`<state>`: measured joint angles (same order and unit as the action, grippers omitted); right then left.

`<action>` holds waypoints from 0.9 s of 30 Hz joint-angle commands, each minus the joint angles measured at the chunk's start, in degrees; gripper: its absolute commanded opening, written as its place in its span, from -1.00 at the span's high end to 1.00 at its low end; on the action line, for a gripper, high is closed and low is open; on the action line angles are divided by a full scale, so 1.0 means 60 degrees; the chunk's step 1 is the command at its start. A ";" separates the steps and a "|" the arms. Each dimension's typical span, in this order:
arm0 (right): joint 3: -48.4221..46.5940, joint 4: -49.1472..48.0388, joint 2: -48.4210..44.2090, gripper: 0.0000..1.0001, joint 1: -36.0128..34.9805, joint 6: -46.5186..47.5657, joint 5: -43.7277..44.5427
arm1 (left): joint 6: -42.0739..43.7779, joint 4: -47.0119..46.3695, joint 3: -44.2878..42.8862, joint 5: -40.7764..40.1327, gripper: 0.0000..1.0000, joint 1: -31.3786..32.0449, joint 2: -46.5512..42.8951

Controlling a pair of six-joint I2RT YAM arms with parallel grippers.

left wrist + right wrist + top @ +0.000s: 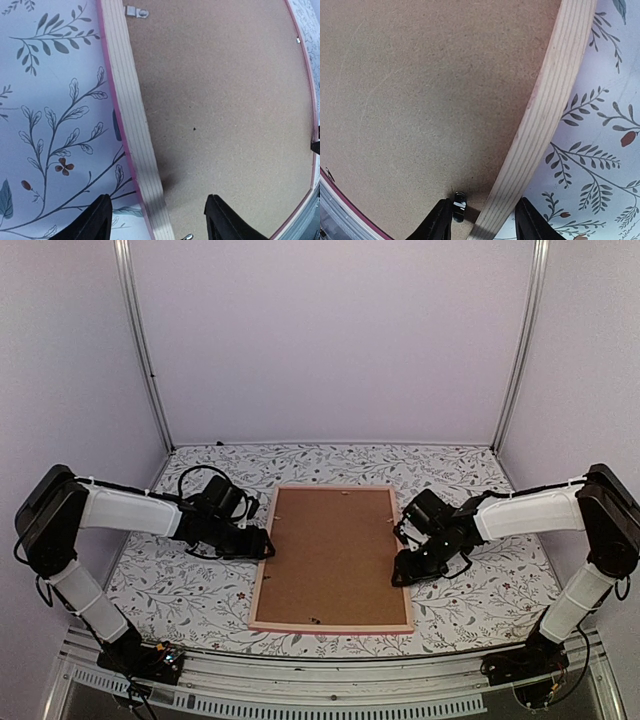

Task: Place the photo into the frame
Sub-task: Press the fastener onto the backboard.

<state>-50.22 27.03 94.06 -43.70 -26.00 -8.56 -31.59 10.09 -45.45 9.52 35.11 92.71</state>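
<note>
The pink frame (330, 627) lies flat mid-table, back side up, and the brown backing board (332, 555) fills it. The photo is hidden or out of view. My left gripper (262, 545) is at the frame's left rail. In the left wrist view, the left gripper (159, 200) is open, one finger over the cloth and one over the board (225, 100), straddling the pale wood rail (131, 115). My right gripper (402, 570) is at the right rail. The right gripper (484, 201) straddles that rail (545, 110), with a gap on the inner side.
A small metal clip (458, 206) sits on the board just beside my right gripper's inner finger. Another clip (136, 11) is at the left rail farther along. A floral cloth (190, 590) covers the table. Plain walls and metal posts (145, 350) enclose it.
</note>
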 commanded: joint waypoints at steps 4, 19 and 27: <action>0.0527 -0.0225 0.0114 0.18 -0.0069 0.0266 0.0693 | 0.0043 -0.0219 0.0185 -0.0147 -0.33 0.0088 -0.0239; 0.1120 -0.0921 0.0205 0.38 -0.0070 0.1193 0.0694 | 0.0046 -0.0245 0.0321 -0.0184 -0.33 0.0081 -0.0261; 0.1152 -0.1260 0.0361 0.49 -0.0070 0.1474 0.0231 | 0.0053 -0.0231 0.0352 -0.0209 -0.33 0.0081 -0.0276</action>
<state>-45.67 17.63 92.75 -43.83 -21.52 -8.23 -31.59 9.69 -44.07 8.54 35.14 92.55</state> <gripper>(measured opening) 0.310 0.666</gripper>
